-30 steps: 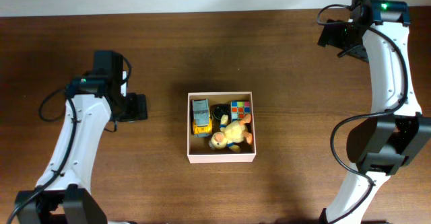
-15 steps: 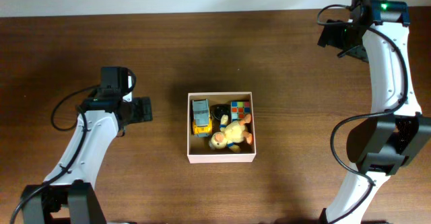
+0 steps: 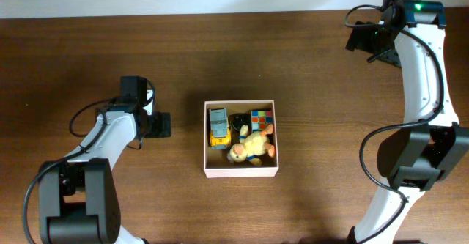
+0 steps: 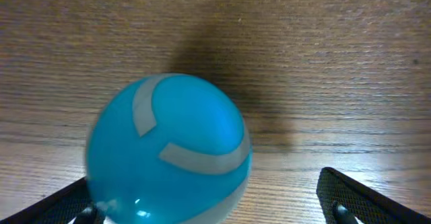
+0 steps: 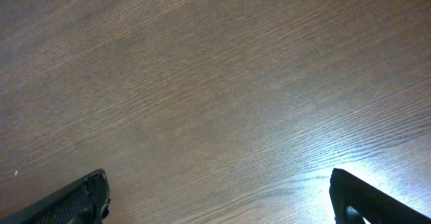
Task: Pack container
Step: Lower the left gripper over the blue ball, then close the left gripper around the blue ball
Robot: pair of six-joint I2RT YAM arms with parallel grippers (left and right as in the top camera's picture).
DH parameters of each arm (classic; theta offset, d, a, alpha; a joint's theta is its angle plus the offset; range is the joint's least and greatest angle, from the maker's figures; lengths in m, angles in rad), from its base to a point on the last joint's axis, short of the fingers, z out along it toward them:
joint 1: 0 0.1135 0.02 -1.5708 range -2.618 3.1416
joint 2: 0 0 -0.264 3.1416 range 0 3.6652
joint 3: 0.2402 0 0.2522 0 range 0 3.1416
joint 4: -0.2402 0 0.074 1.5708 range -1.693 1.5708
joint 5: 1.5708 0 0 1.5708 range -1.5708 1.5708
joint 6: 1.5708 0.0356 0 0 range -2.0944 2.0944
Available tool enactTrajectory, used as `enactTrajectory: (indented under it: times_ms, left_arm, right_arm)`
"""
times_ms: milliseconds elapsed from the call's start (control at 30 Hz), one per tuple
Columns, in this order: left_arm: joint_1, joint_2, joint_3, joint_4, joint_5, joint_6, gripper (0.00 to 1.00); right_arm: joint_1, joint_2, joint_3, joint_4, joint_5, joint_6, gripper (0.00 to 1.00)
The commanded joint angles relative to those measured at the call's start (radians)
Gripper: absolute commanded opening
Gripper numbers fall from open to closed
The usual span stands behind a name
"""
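Container [image 3: 241, 173] – a square, shallow box with pale walls – sits on the brown wooden table [image 3: 315, 75], about midway between the two arms. Inside it lie a yellow and grey toy truck [image 3: 218, 127] along the left wall, a cube with coloured squares [image 3: 261, 118] in the far right corner, a small black item [image 3: 239, 120] between them, too dark to make out, and a yellow plush duck [image 3: 251, 146] across the near half.

The left gripper [image 3: 160, 124] is low over the table just left of the box, apart from its wall. Seen from the left wrist, its fingers [image 4: 357, 197] are spread wide, and a blue ball with grey stripes [image 4: 168, 150] rests on the wood between them. The ball is close against the finger at the lower left of that view – whether they touch cannot be told – and there is a clear gap to the other finger. From overhead the ball is hidden under the gripper.

The right gripper [image 3: 363, 39] is at the far right corner of the table, well apart from the box. In the right wrist view its fingers [image 5: 74, 200] stand wide apart, holding nothing, with only wood grain between them.
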Motion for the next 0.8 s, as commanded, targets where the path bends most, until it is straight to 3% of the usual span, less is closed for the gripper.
enactTrajectory:
  times_ms: [0, 767]
  left_arm:
    - [-0.003, 0.005, -0.005, 0.03, 0.018, 0.044, 0.99]
    - [0.059, 0.006, -0.005, 0.09, 0.018, 0.099, 0.99]
  right_arm:
    - [0.0, 0.0, -0.004, 0.0, -0.006, 0.002, 0.99]
    - [0.0, 0.0, -0.004, 0.0, -0.006, 0.002, 0.99]
